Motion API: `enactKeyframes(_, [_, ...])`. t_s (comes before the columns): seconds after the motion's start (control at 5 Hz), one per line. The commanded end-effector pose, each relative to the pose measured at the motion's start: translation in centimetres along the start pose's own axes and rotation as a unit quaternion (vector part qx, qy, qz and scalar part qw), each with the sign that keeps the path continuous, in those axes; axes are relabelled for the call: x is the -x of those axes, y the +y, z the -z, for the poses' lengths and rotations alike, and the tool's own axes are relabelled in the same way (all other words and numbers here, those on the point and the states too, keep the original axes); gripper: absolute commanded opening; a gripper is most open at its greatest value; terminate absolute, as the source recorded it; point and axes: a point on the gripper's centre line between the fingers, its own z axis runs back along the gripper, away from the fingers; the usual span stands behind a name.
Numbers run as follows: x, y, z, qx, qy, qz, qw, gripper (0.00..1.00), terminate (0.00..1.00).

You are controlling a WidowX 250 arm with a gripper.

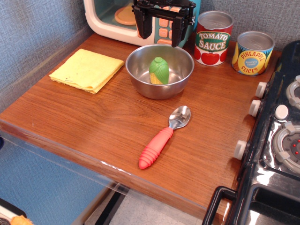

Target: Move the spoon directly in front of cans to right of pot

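Wood tabletop, grey-blue walls behind and left, black toy stove on the right edge. White-and-teal toy microwave at the back. Yellow cloth folded at left. Steel pot mid-table, toy corn inside it. Black gripper hangs above the pot's back rim, fingers spread, nothing between them. Tomato sauce can and pineapple can upright, right of the pot near the back. Spoon lies flat in front of the pot, bowl toward it, red handle pointing to the front edge.
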Motion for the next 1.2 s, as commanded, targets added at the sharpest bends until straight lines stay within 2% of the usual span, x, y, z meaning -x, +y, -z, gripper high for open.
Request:
enactKeyframes(0.0, [0.0,0.0,0.0,0.000,0.000,0.000,1.0000,1.00,0.00])
enactKeyframes(0.2, [0.8,-1.0,-1.3,-0.007,-0.021,0.025,0.9994,1.00,0.00])
enactKeyframes(0.4, [3.4,-2.7,-3.7,-0.037,-0.047,0.047,0.9971,1.00,0.00])
enactKeyframes(0.6, [7.0,-3.9,-4.3,-0.042,-0.064,0.058,0.9953,1.00,0.00])
enactKeyframes(0.8, [10.9,-4.7,-1.9,-0.022,-0.050,0.045,0.9975,1.00,0.00])
enactKeyframes(1.0, [13.2,-5.3,1.3,-0.016,-0.038,0.042,0.9983,1.00,0.00])
